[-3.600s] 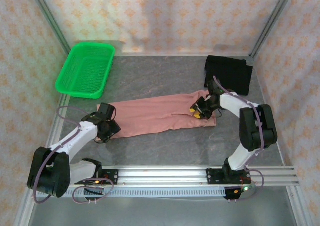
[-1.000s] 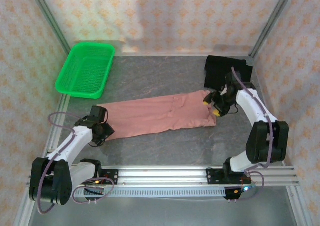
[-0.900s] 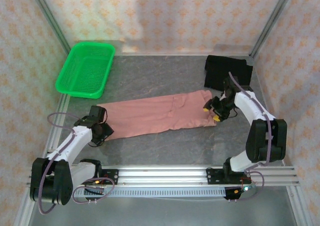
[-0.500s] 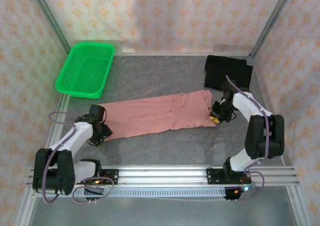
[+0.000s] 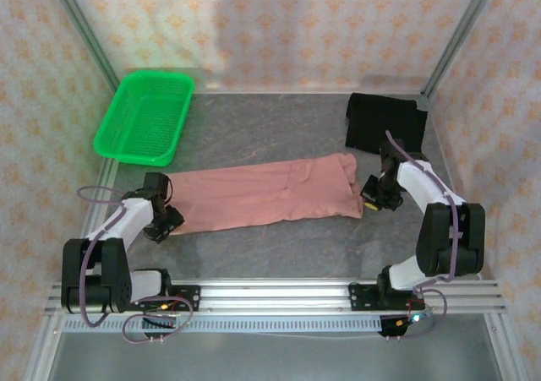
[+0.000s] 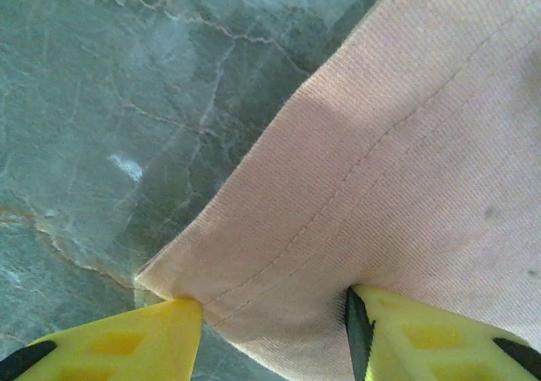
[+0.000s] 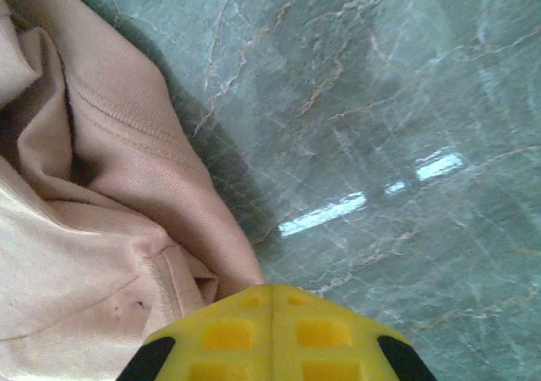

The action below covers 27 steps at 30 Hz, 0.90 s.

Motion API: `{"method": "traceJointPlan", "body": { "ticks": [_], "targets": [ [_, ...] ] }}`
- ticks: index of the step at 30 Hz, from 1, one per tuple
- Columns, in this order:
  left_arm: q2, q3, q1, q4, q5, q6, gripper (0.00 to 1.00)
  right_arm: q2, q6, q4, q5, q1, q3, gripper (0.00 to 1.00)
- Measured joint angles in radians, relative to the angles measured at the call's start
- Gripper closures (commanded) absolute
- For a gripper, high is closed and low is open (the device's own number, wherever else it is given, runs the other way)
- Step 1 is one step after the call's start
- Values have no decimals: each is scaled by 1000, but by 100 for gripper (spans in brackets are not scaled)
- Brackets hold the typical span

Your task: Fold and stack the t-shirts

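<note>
Shirts lie apart on your table [image 5: 254,127]: the pink shirt [image 5: 262,197] is spread as a long band across the middle, and the black shirt [image 5: 386,123] sits folded in the far right corner, clear of the pink one. From above you see the left gripper [image 5: 165,220] at the band's left end and the right gripper [image 5: 372,193] at its near right corner, but not how either pair of fingers stands. Your wrist cameras settle that. On the left wrist, the left gripper [image 6: 270,322] is parted, its yellow fingers straddling the stitched hem of the pink shirt [image 6: 406,161] where a corner meets the bare table [image 6: 101,102]. On the right wrist, the right gripper [image 7: 272,330] has its fingers pressed together, and a rumpled fold of the pink shirt [image 7: 84,229] lies beside them, not pinched. A green basket [image 5: 145,115] stands in the far left corner, well away from the black shirt.
</note>
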Motion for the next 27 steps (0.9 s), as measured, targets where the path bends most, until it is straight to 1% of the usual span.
{"method": "traceJointPlan", "body": {
  "ticks": [2, 3, 4, 6, 9, 12, 14, 16, 18, 20, 23, 27],
  "targets": [
    [0, 2, 0, 0, 0, 5, 50, -16, -10, 2, -28, -2, 0, 65],
    [0, 2, 0, 0, 1, 8, 50, -30, -9, 9, -60, -2, -6, 58],
    [0, 2, 0, 0, 1, 11, 49, -47, -8, 21, -87, -2, -17, 55],
    [0, 2, 0, 0, 3, 15, 49, -110, 12, 52, -149, -2, -69, 51],
    [-4, 1, 0, 0, 6, 18, 49, -200, 32, 90, -215, -2, -165, 50],
    [-4, -1, 5, 2, 11, 19, 49, -220, 55, 131, -258, -2, -238, 54],
    [-4, -1, 6, 2, 11, 19, 49, -213, 75, 172, -278, -2, -277, 60],
    [-4, -2, 6, 3, 11, 19, 49, -196, 93, 212, -290, -2, -298, 73],
    [-4, -2, 6, 3, 11, 19, 50, -173, 103, 247, -288, -2, -300, 90],
    [-4, -2, 6, 3, 11, 19, 50, -158, 109, 264, -264, -2, -298, 100],
    [-4, -2, 9, 2, 10, 19, 50, -153, 94, 244, -203, -2, -272, 100],
    [-1, -1, 27, 3, 19, 19, 51, -166, 59, 182, -109, -2, -194, 100]
  ]
}}
